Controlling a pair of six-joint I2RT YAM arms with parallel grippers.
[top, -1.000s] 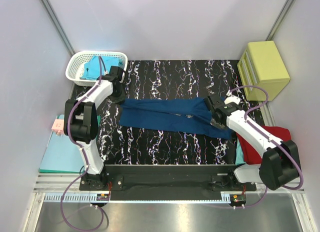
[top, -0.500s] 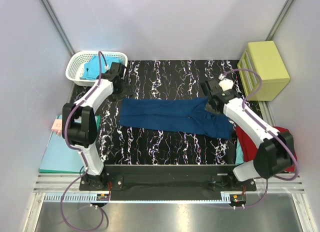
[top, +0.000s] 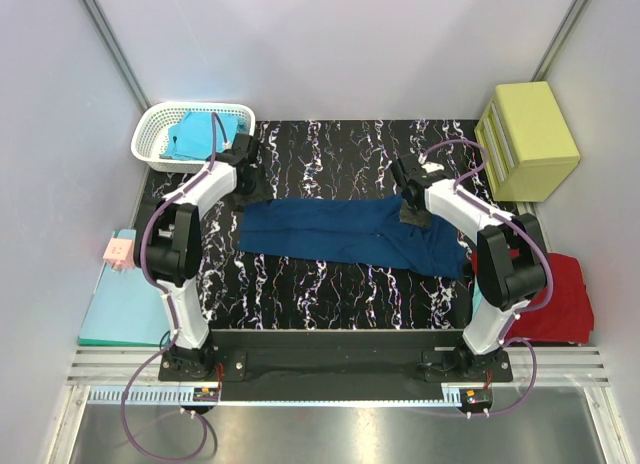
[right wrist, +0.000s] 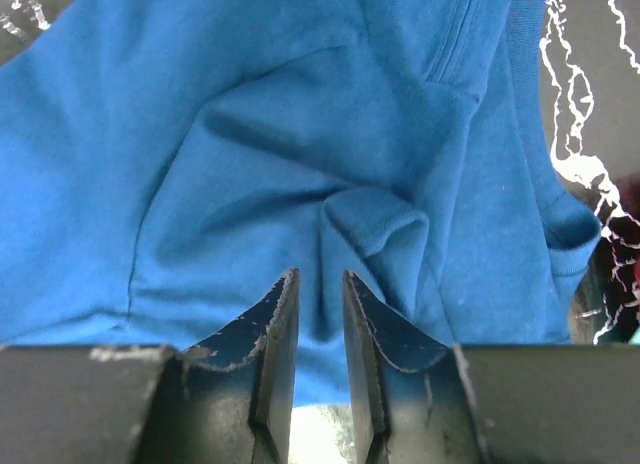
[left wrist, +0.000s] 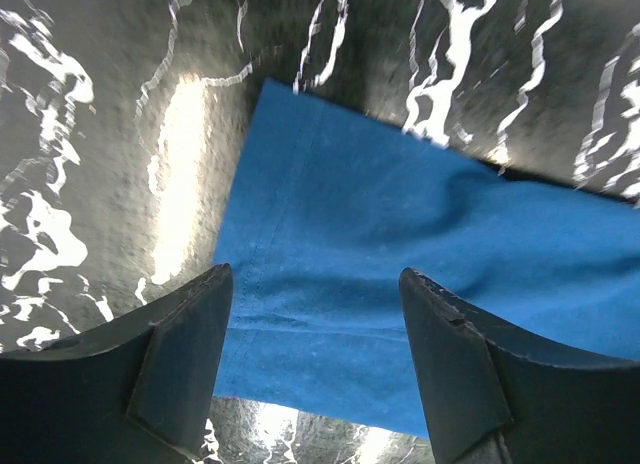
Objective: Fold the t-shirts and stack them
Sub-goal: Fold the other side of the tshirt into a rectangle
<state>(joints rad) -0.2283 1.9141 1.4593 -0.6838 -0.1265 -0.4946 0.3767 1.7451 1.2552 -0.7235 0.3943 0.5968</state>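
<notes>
Left pincer [left wrist: 312,279] wide, right pincer [right wrist: 320,276] ajar, over t-shirt [top: 340,229]

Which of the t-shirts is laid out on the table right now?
The navy blue t-shirt, stretched across the black marbled table. The turquoise t-shirt sits in the white basket; the red t-shirt lies beside the table's right edge.

You have a white basket [top: 150,136] at the far left corner of the black marbled mat [top: 330,154], and a yellow drawer box [top: 530,134] just off its far right corner. On your left, beside the mat, a teal board [top: 115,314] lies flat with a small pink tag [top: 118,250] on its far edge. A steel strip [top: 330,434] runs along the near side, with grey walls [top: 330,44] all round.
</notes>
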